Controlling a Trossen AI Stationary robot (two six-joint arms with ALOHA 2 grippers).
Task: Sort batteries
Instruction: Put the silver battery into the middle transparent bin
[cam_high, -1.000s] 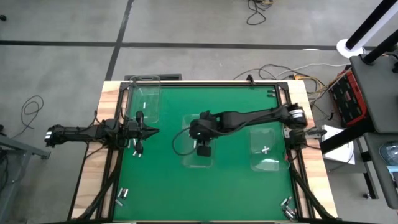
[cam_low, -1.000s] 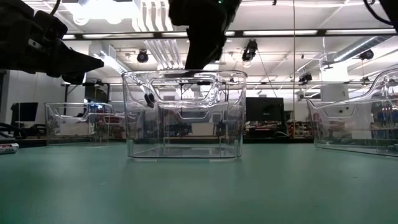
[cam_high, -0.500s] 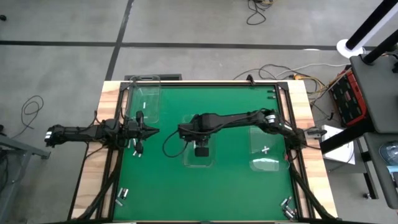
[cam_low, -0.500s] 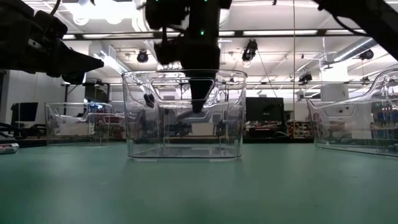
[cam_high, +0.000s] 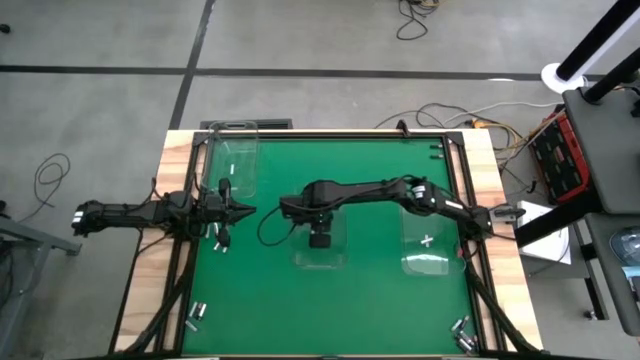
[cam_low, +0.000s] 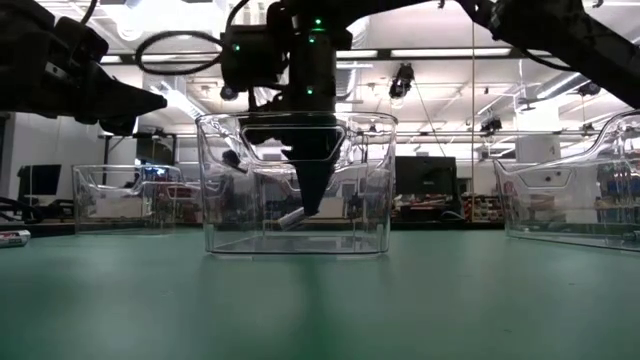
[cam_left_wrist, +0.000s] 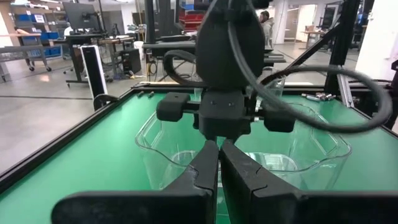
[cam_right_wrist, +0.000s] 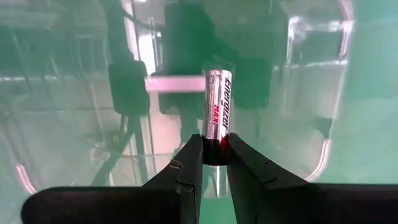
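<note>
The right gripper (cam_low: 303, 205) reaches down inside the middle clear bin (cam_low: 296, 236), its fingers clamped on a silvery battery (cam_right_wrist: 217, 116) that juts out past their tips; the left gripper (cam_high: 243, 210) waits nearby, fingers together

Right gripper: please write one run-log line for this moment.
right gripper: inside middle bin | shut on battery | left gripper: waiting at table's left edge, shut

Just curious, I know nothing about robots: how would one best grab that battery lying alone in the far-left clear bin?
Judging by the high view, grip the battery across its round middle, coming straight down through the bin's open top; it lies flat, long sides exposed.
</note>
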